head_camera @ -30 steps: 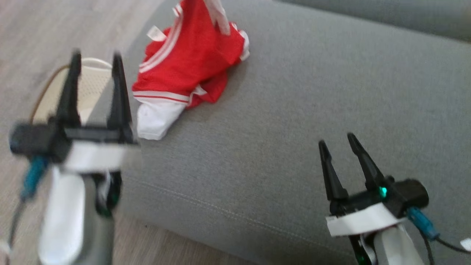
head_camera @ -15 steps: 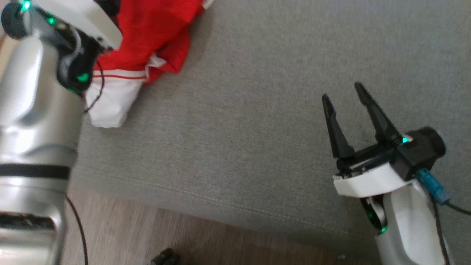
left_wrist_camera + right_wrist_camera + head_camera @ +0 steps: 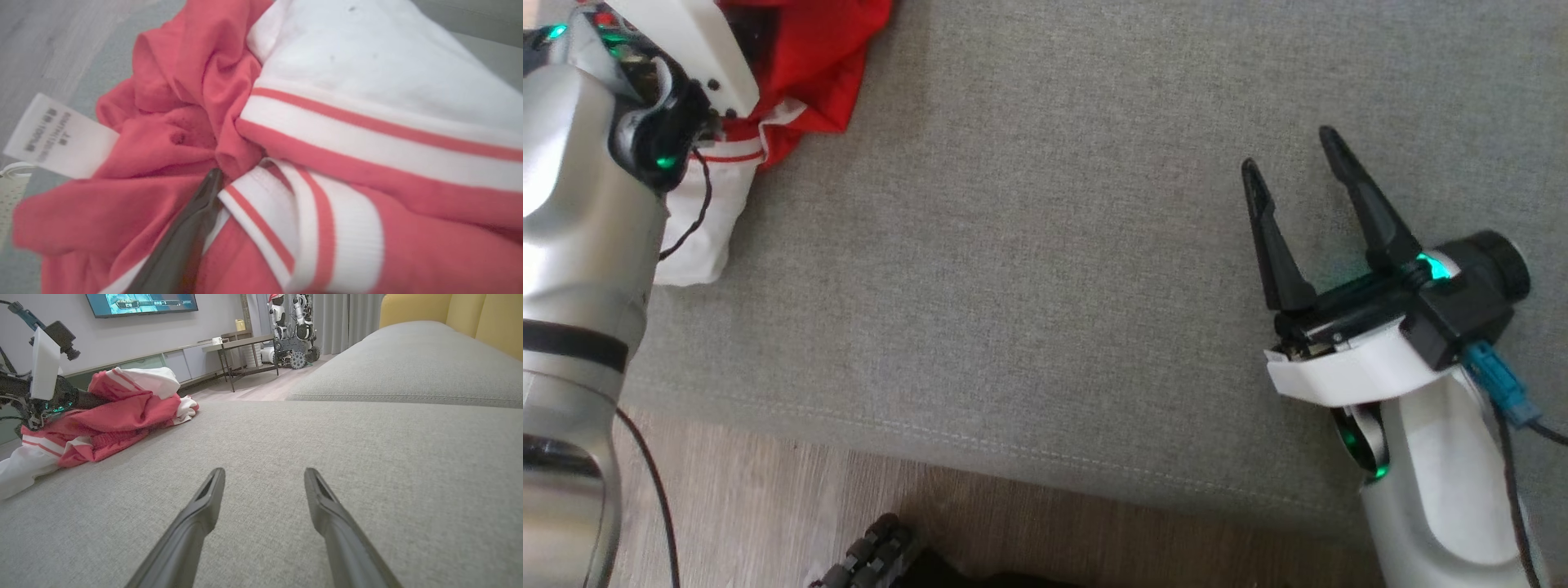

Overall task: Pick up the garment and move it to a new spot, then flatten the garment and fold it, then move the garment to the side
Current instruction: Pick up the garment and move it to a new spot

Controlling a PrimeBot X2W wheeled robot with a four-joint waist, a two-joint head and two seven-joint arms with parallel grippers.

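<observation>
- A white care label (image 3: 57,136) on the red garment (image 3: 327,163), at its left side in the left wrist view, carried lines of dark print, too blurred to read.
- The television (image 3: 141,303) on the far wall showed a caption strip, its lettering too small to read.

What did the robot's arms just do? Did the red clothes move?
The left arm reached forward into the red and white garment; one finger now pokes into its folds, nothing gripped yet. The head camera tipped down. The right gripper stayed open over the grey couch, and the garment stayed crumpled in place.
</observation>
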